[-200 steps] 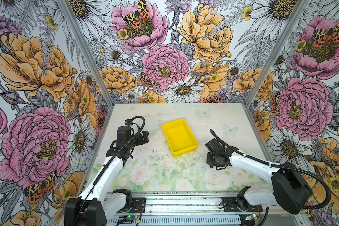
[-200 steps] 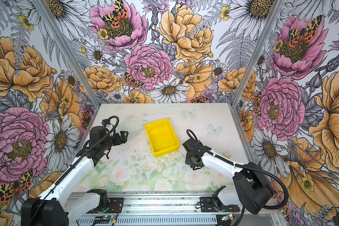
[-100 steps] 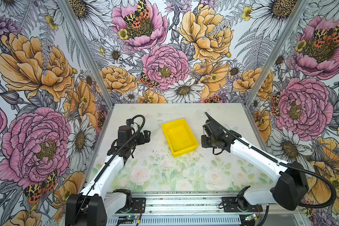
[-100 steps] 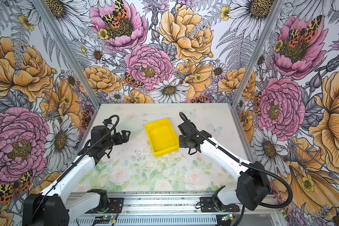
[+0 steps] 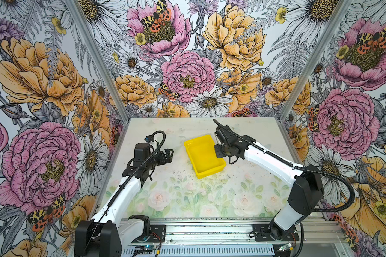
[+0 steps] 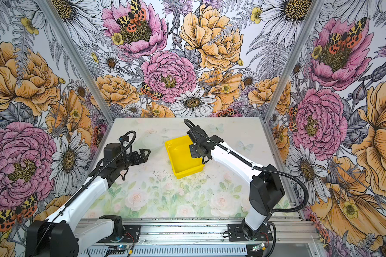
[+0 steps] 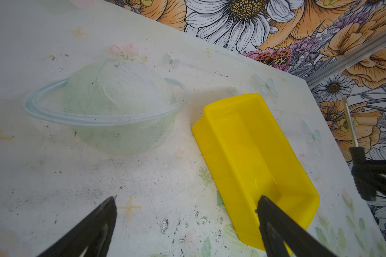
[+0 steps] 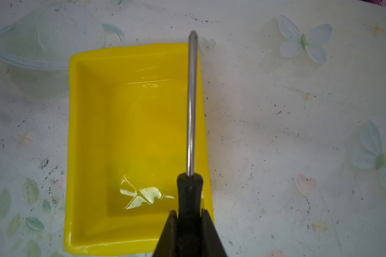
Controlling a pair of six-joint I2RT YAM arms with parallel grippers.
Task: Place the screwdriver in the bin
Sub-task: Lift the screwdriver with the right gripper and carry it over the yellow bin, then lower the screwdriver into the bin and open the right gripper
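The yellow bin (image 5: 202, 153) (image 6: 181, 155) sits empty on the table's far middle in both top views. My right gripper (image 8: 189, 214) (image 5: 218, 150) (image 6: 194, 151) hovers over the bin's right rim, shut on the black handle of the screwdriver (image 8: 192, 111). The thin metal shaft runs above and along that rim (image 8: 204, 124), its tip just past the far corner. From the left wrist view the screwdriver (image 7: 355, 153) shows beyond the bin (image 7: 250, 151). My left gripper (image 7: 186, 203) (image 5: 169, 153) (image 6: 145, 153) stands open and holds nothing, left of the bin.
The table (image 5: 187, 195) carries a pale printed mat with a ringed planet (image 7: 112, 104) left of the bin. Flowered walls close in the back and both sides, with metal posts (image 5: 283, 111) at the corners. A metal rail (image 5: 210, 231) runs along the front.
My right arm carried the screwdriver from the table's near right, back and leftward, to above the bin's right rim. The left gripper crept slightly toward the bin.
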